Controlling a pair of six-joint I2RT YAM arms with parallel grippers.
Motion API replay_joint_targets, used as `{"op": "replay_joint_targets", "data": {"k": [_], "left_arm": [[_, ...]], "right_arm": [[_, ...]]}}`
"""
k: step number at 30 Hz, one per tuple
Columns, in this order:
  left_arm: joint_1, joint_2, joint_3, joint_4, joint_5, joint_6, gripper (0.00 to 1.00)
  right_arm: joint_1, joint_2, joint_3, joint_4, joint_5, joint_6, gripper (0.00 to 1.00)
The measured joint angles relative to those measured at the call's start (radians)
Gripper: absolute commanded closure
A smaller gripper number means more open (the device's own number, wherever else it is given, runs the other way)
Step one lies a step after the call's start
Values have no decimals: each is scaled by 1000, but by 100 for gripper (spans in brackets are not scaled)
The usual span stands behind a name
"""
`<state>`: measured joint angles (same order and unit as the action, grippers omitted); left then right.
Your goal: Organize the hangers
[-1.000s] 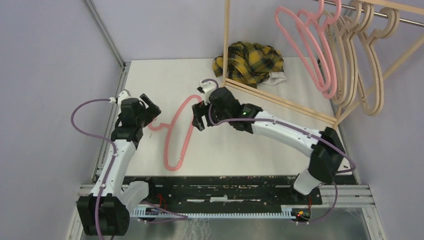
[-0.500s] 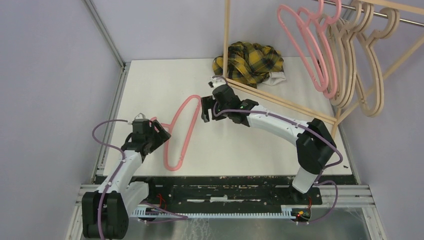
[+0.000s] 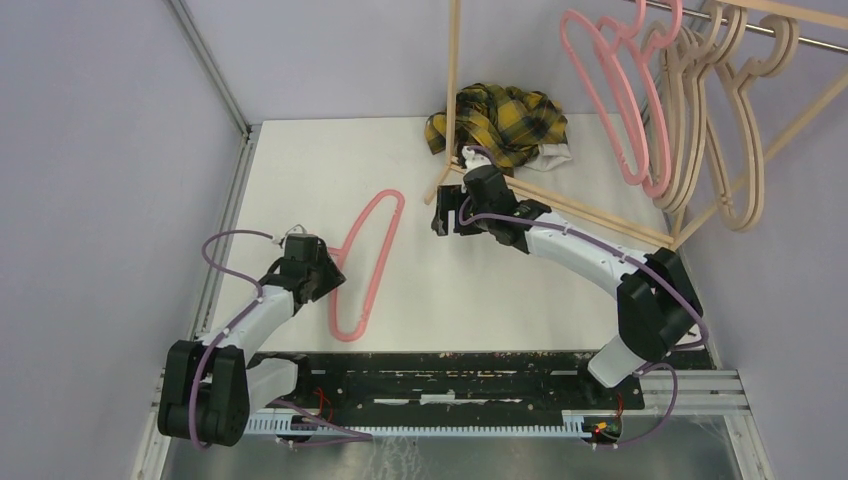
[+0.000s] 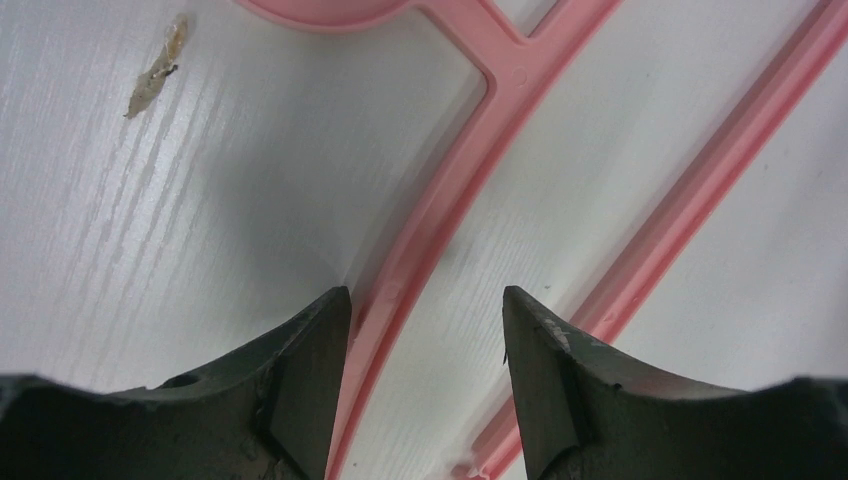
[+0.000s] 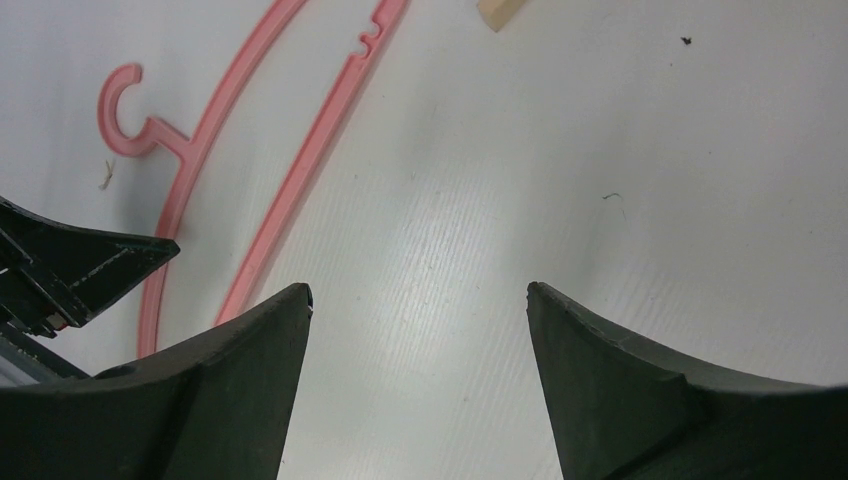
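left fingers (image 4: 300,370) apart, astride pink hanger (image 4: 457,170) bar, unclamped; right fingers (image 5: 620,370) spread wide, empty

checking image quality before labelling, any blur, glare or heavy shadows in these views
top view: even light, sharp, no glare; left wrist: pink hanger crisp, soft shadow on the table beside it; right wrist: mild sheen on the table

Pink hanger (image 3: 383,260) flat on table (image 3: 300,170), left gripper (image 3: 332,276) astride its hook-side bar, right gripper (image 3: 447,213) apart, other hangers (image 3: 690,150) on rail (image 3: 820,40)
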<state>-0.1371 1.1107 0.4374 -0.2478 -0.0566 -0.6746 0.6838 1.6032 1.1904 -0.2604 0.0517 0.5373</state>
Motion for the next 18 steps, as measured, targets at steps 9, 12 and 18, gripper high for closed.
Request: {"op": "replay_joint_targets", "data": {"k": [9,12,18], "left_arm": [[-65,43,0,18,-64,-2,97],[-97,50,0,28,-82,-8,97],[-199,87,23,41,-109,-62,97]], "right_arm": [[-39,-37,-113,53,-50,27,13],[-51,-37,-127,68,-60,28,14],[-56,-43,-145,81,-82,30,15]]}}
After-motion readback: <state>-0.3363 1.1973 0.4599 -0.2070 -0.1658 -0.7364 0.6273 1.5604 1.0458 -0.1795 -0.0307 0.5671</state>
